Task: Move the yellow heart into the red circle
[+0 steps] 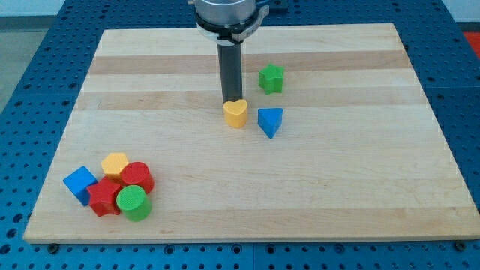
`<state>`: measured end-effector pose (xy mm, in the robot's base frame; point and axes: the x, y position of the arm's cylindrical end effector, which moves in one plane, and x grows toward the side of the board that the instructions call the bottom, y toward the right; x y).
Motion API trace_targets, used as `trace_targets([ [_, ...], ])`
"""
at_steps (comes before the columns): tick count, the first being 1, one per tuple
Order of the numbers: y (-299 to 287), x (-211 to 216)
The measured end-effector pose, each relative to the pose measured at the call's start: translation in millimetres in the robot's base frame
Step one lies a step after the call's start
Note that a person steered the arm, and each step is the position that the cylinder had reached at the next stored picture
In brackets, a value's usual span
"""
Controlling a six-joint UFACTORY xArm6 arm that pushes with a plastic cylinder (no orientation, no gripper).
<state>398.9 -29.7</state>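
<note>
So we've got a light wooden tabletop [247,187] made of pale planks, sitting on a blue perforated base [30,82], and our arm comes in from the view's top with its straight dark rod [231,73] pointing down at the board. There's no end effector to speak of here, nothing that opens or closes, just the rod, and my tip [230,101] sits right at the top edge of the small yellow heart-shaped block [235,114], touching it or as good as touching, on the side facing the view's top. That yellow heart is a bit above the middle of the board. Just beside it to the view's right is a blue triangular block [271,121], close but apart from it, and a little further toward the view's top right is a green star-like block [271,78]. The red round cylinder block [138,177] is well apart from all that, down in the view's bottom left corner, packed into a tight cluster: a yellow rounded block [115,163] just above it, a blue cube-like block [79,184] on the cluster's left, a red angular block [103,198] between them, and a green round cylinder block [133,202] at the cluster's bottom, pressed against the red circle.
</note>
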Motion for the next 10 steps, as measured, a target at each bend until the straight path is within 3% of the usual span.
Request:
trace_targets([
  [4,25.9,-4.7],
  [8,-29.3,85.2],
  [9,-7.8,48.6],
  [10,29.0,67.9],
])
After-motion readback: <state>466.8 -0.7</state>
